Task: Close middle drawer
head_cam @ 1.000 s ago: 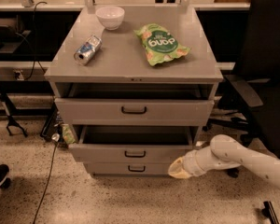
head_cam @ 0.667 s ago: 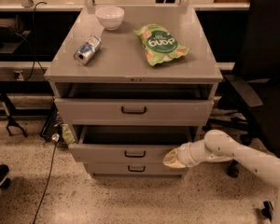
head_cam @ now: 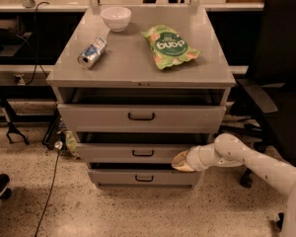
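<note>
The middle drawer (head_cam: pixel 113 152) is the second of three grey drawers in the cabinet. Its low flat front carries a small black centre handle (head_cam: pixel 143 153). It stands out only a little, with a dark gap above it. My gripper (head_cam: pixel 180 161) reaches in from the right on a white arm (head_cam: pixel 246 157). It presses against the right end of the middle drawer's front. The top drawer (head_cam: pixel 141 116) also stands slightly out. The bottom drawer (head_cam: pixel 144 177) sits below.
On the cabinet top (head_cam: pixel 133 63) lie a white bowl (head_cam: pixel 116 18), a tipped can (head_cam: pixel 92 53) and a green snack bag (head_cam: pixel 169 46). A black office chair (head_cam: pixel 281 83) stands at the right. A cable (head_cam: pixel 52 181) runs over the speckled floor at the left.
My gripper has moved left onto the middle drawer's front, and the drawer has slid inward. The view has not shifted.
</note>
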Controlling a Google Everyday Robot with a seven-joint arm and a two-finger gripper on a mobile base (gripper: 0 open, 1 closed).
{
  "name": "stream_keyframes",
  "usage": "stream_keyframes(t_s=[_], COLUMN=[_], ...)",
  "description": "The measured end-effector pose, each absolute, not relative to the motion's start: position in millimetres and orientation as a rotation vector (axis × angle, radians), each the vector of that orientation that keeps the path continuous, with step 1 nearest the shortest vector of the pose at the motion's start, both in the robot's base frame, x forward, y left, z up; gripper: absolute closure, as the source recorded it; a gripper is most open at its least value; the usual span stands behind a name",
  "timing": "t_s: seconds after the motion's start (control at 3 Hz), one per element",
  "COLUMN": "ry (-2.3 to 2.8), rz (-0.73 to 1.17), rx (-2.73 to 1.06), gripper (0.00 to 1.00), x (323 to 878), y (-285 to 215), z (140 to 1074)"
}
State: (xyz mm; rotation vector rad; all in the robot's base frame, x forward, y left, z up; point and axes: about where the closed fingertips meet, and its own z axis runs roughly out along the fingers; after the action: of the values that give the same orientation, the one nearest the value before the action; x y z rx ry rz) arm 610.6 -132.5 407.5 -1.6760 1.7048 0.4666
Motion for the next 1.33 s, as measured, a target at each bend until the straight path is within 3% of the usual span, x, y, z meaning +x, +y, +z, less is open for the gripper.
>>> stream_keyframes(t_s=[1.0,1.33], ry=[1.7,1.699], rz=[0.482,0.487], rx=[-1.682,-1.683], gripper=[0.12,0.0], x=[608.3,607.6], y=[-125.6,-123.4], z=[403.6,402.4])
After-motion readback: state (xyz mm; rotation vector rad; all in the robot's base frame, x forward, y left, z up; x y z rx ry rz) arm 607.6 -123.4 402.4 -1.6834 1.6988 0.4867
